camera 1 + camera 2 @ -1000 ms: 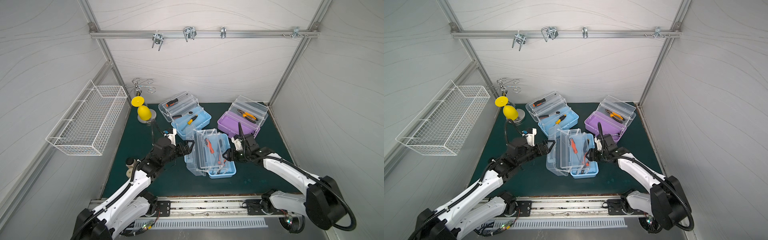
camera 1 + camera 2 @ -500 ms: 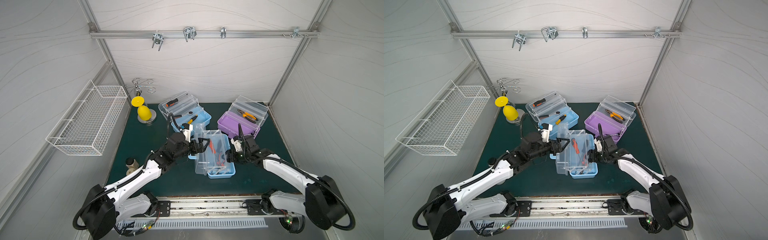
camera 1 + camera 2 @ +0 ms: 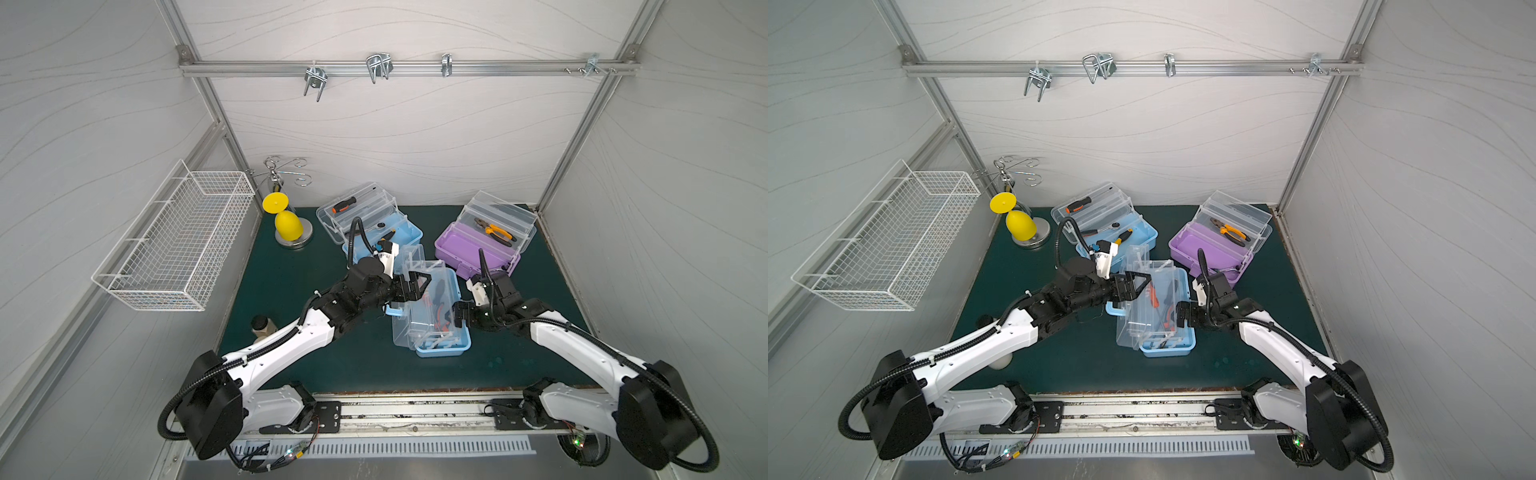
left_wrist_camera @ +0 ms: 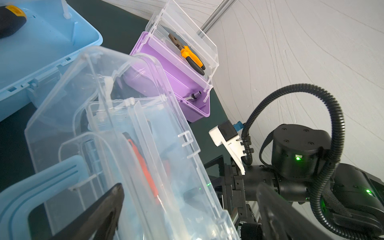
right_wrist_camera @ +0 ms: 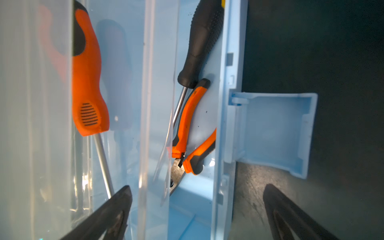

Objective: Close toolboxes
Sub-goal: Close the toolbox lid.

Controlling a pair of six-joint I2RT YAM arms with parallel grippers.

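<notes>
At the nearest toolbox [image 3: 441, 351], my left gripper [image 3: 417, 286], jaws spread, tips the lid [image 3: 409, 330] over; right gripper [image 3: 458, 318], released, straddles the front wall [image 5: 221, 62], probably bracing.

The left arm [image 3: 291, 345] is stretching in from the side, bringing the left gripper [image 3: 417, 286] up against the near light-blue toolbox [image 3: 442, 353]. The box's clear lid [image 3: 405, 328], which a second ago stood open, tilted back beside it, is swinging up and over and is now tilting above the box. At the opposite side, the right gripper [image 3: 457, 319] is spreading its jaws wider.
</notes>
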